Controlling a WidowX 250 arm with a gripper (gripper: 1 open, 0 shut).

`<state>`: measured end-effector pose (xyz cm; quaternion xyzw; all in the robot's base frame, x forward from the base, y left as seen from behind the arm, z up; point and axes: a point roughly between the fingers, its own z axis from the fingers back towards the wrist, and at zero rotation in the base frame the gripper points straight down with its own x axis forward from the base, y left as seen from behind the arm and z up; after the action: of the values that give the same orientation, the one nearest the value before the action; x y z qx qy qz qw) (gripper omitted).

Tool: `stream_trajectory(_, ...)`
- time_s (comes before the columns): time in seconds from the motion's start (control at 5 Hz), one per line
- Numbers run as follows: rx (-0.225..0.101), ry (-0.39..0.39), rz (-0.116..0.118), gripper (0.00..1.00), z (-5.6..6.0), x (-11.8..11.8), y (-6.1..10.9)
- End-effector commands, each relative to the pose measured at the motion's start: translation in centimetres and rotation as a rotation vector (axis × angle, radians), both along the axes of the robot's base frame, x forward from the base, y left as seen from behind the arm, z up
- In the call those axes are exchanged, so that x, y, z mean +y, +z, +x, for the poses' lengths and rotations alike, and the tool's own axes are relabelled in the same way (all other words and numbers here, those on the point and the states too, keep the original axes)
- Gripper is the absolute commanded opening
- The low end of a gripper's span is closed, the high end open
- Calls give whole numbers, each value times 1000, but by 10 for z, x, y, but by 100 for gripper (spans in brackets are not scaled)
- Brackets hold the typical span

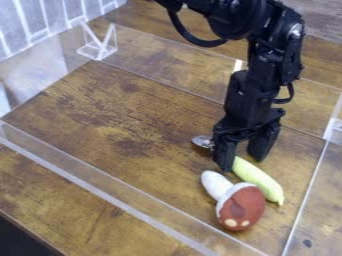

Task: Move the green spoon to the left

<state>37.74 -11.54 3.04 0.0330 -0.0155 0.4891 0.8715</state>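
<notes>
Task is at the pre-grasp stage, nothing moved yet as far as I can judge. The green spoon (pixel 254 178) lies flat on the wooden surface (pixel 120 110) at the near right, inside the clear-walled tray area, running diagonally: silver bowl end up-left near the hand's base, yellow-green handle trailing toward the near right. The hand (pixel 245 158) points straight down over the spoon's upper portion, fingers spread wide, one dark finger on each side of the spoon where handle meets bowl. It's low, at or just above the surface; I can't tell if the fingertips touch the spoon. Nothing is held. A toy mushroom (pixel 235 203) with brown-red cap and white stem lies just beside the spoon's handle on its left-near side, possibly touching it, too close to call. That's the main risk: closing or dragging could nudge the mushroom, and the leftward path from here passes right by it. Remaining, in my read: close on the spoon, lift clear, carry left over the open wood, set down, release. The left part of the surface looks free apart from a small clear stand (pixel 96 40) at the far left, well apart. So roughly: approach done, grasp and transport all still to do.
</notes>
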Motion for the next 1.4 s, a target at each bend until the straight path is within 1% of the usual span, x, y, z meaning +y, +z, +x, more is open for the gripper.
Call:
stream_trajectory(0.0,-40,32,-10,100,13,9,16)
stream_trajectory(0.2,-40,34,-12,0,14,10,16)
stream_trajectory(0.4,-43,32,-11,0,14,11,19)
stream_trajectory(1.2,-78,20,-33,0,13,21,64)
